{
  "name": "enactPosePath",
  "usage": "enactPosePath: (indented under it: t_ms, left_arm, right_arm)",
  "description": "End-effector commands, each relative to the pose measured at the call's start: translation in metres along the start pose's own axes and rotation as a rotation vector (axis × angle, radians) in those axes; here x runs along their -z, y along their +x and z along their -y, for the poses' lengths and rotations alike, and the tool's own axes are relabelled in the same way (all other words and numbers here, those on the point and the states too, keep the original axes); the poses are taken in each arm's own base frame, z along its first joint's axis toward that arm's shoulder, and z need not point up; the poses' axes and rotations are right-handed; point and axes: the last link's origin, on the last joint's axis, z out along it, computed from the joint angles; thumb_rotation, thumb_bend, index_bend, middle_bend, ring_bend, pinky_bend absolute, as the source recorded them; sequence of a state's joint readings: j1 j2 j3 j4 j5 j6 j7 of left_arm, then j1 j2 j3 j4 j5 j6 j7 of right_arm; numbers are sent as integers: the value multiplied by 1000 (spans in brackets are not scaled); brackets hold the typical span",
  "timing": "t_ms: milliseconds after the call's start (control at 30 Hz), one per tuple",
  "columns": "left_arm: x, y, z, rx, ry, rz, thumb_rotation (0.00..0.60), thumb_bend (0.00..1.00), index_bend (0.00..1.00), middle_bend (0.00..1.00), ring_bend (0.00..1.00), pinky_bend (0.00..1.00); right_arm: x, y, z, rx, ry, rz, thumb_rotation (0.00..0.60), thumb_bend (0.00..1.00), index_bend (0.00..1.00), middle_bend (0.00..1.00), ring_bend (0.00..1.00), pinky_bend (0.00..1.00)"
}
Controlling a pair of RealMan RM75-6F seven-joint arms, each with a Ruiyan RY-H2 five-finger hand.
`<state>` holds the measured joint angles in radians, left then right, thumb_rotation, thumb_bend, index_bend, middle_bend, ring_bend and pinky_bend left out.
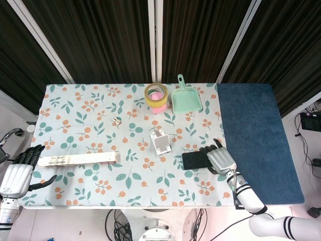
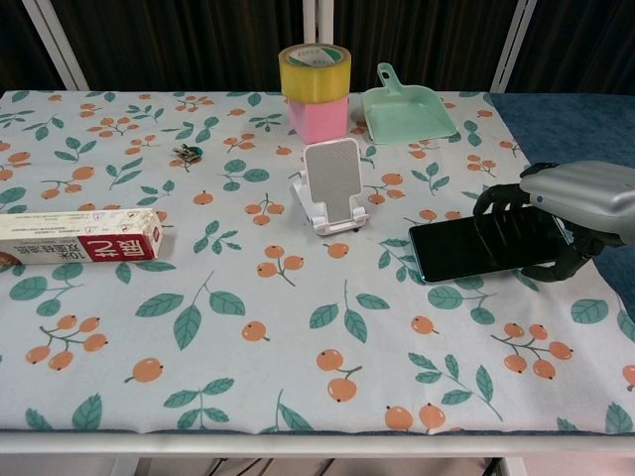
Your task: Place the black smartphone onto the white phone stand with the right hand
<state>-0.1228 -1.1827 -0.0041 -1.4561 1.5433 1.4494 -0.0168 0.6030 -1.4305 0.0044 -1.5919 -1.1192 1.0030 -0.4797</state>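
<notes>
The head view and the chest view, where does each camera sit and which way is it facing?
Head view: sits high above the table, looking nearly straight down at the whole floral tablecloth; shows the left hand at the near left edge and the right hand gripping the black smartphone.
Chest view: sits low at the table's near edge, facing forward across it; only the right hand shows, at the right.
Shared: the smartphone, white phone stand, right hand, tape roll, green dustpan.
</notes>
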Motion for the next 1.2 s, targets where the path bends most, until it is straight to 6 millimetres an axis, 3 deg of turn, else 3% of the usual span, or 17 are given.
enactPosePath:
  t_ms: [33, 267, 467, 600, 700, 967, 1200]
  left_arm:
    - [0, 0, 0, 2, 1, 1, 173, 130, 41, 80, 90, 186]
    - [2, 0, 3, 8, 6, -3, 178, 129, 41, 80, 90, 186]
    - [3, 2, 4, 6, 4, -12, 179, 129, 41, 80, 91, 186]
    - [4, 2, 4, 7, 8, -16, 180, 129, 41, 80, 91, 186]
    - [4, 1, 3, 12, 10, -17, 179, 129, 41, 80, 91, 186]
    - [3, -2, 3, 16, 9, -9, 179, 130, 41, 80, 91, 186]
    - [2, -2, 7, 20, 22, -7, 181, 130, 41, 80, 91, 186]
  right_arm:
    - [0, 1, 0, -2, 2, -6, 600, 346, 597, 372, 330, 11]
    - [8, 25, -4, -5, 24, -109, 600, 377, 606, 390, 390, 70]
    - [16, 83, -5, 132, 61, -317, 600, 377, 597, 389, 390, 76]
    - [14, 125, 0, 344, 105, -476, 600, 377, 598, 387, 390, 54]
    - [8, 146, 9, 567, 152, -543, 600, 376, 599, 385, 390, 49]
    - [-14, 166, 38, 1164, 388, -584, 600, 377, 620, 384, 390, 34]
    - [-37, 183, 61, 1421, 567, -603, 600, 377, 623, 381, 391, 16]
